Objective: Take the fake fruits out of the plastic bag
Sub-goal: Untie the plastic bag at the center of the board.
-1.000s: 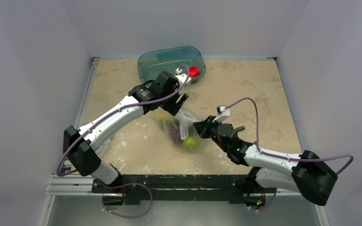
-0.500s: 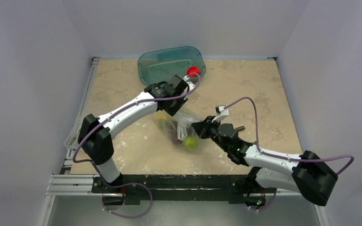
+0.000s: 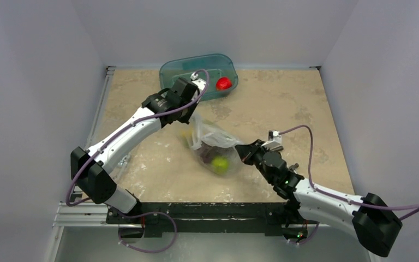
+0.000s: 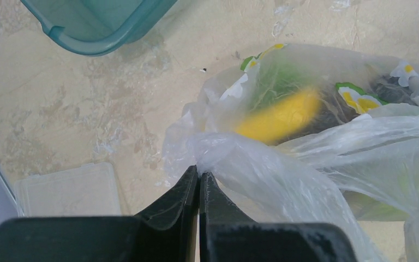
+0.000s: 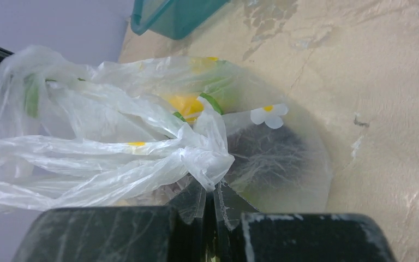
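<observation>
Pinching one thin clear crinkly plastic bag [image 3: 213, 136] from two sides, the two grippers each have their jaws pressed together on its film: the left gripper [image 4: 199, 176] clamps a bunched whitish fold at the bag's far-left edge, and the right gripper [image 5: 214, 197] clamps the twisted knot at its near-right edge. The bag lies near the middle of the beige mottled table [image 3: 283, 98], between the arms, with the fruits inside it: one yellow plastic banana [image 4: 278, 115], one round green plastic fruit [image 3: 219, 164] and one dark purple grape bunch [image 5: 267, 158]; a blurred green patch beside the banana cannot be identified. The film is printed with small white flowers with yellow centres [image 5: 267, 115]. One teal translucent tub [image 3: 174, 73] at the far edge has one red round fruit [image 3: 223, 83] in its right end, and one flat clear box [image 4: 68, 191] lies at the table's left edge
</observation>
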`<state>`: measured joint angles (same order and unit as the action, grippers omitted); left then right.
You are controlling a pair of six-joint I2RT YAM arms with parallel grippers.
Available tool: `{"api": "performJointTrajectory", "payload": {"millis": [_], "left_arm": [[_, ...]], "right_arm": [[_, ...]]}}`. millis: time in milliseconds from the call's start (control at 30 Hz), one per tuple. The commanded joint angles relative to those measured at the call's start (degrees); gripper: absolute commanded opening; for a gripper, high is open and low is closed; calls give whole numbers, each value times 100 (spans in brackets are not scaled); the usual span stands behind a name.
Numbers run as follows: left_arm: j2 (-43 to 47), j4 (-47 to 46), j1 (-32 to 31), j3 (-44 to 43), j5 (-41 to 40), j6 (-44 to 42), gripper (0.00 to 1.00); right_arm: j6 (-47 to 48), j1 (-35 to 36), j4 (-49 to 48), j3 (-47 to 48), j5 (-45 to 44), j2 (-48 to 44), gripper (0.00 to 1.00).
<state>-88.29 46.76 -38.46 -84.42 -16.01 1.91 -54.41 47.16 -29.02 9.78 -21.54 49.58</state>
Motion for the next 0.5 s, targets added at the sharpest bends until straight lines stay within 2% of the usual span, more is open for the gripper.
{"api": "performJointTrajectory", "payload": {"millis": [0, 100, 167, 233, 300, 467], "left_arm": [[236, -248, 84, 28, 238, -80, 0], [171, -146, 84, -67, 397, -72, 0], [178, -141, 80, -74, 523, -83, 0], [188, -146, 77, -81, 620, -84, 0], [179, -141, 73, -88, 685, -84, 0], [133, -108, 67, -116, 755, -89, 0]], "right_arm": [[1625, -12, 792, 973, 97, 175, 0], [2603, -6, 1147, 1583, 549, 479, 8], [2989, 7, 1281, 1843, 762, 622, 21], [3325, 34, 1274, 2003, 978, 707, 38], [3594, 68, 1294, 2197, 1130, 794, 48], [4356, 421, 1420, 2715, 1222, 1052, 65]]}}
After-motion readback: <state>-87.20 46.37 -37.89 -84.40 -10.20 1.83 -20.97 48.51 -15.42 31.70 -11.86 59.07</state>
